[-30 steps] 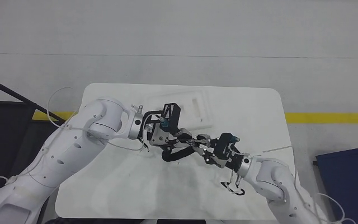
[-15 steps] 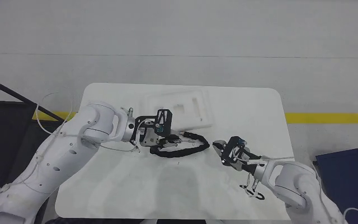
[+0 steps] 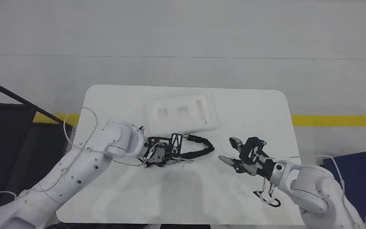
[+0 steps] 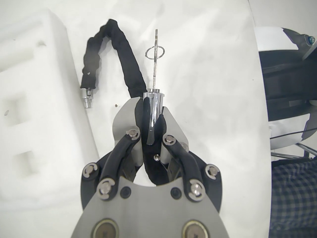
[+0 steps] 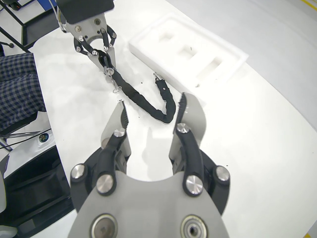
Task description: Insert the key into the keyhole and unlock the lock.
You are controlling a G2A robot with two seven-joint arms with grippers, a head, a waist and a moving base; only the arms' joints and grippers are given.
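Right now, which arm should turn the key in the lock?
Probably right. The left gripper is shut on the lock barrel, with the key sticking out of its end. The right gripper is open, empty, and faces the key.

white table (image 3: 251,103) on a grey floor (image 3: 183,34), even light
table has rounded corners; the floor is smooth, pale and grey. a yellow line (image 3: 329,121) runs across the floor behind the table and shows past both its sides. black frame (image 3: 20,98) off the left side, blue panel (image 3: 351,163) off the right corner. shadows are soft.
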